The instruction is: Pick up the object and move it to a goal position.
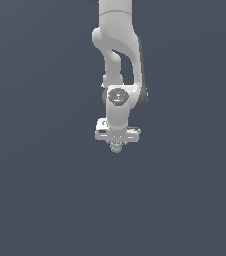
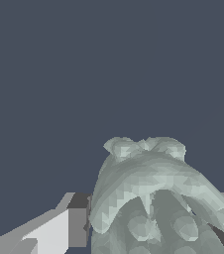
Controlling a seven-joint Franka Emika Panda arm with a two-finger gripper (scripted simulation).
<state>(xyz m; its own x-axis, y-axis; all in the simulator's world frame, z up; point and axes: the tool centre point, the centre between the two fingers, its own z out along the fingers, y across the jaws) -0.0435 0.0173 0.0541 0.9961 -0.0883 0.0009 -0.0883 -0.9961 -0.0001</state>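
Currently hanging straight down from the top of the exterior view: white Panda arm (image 1: pixel 116 60), wrist joint with round grey cap facing the camera. Gripper (image 1: pixel 116 146) pointed downward over a plain dark blue-grey ground (image 1: pixel 40 190). Jaws clenched on the object (image 1: pixel 116 147), a small pale grey-green knobbly lump, peeking out just under the white gripper body, narrower than that body. Object centred under the hand, only its lower part showing in the exterior view. Cannot tell from that view whether lifted off the ground or touching it.

Close up in the wrist view: same object (image 2: pixel 153 198) filling the lower middle, bumpy lobes, rounded ridges, two small knobs at its far end. Grey-and-white finger (image 2: pixel 59 228) pressed against one flank, dark pad touching the lump; second finger mostly hidden behind the lump on the other flank. Flat dark ground beyond.
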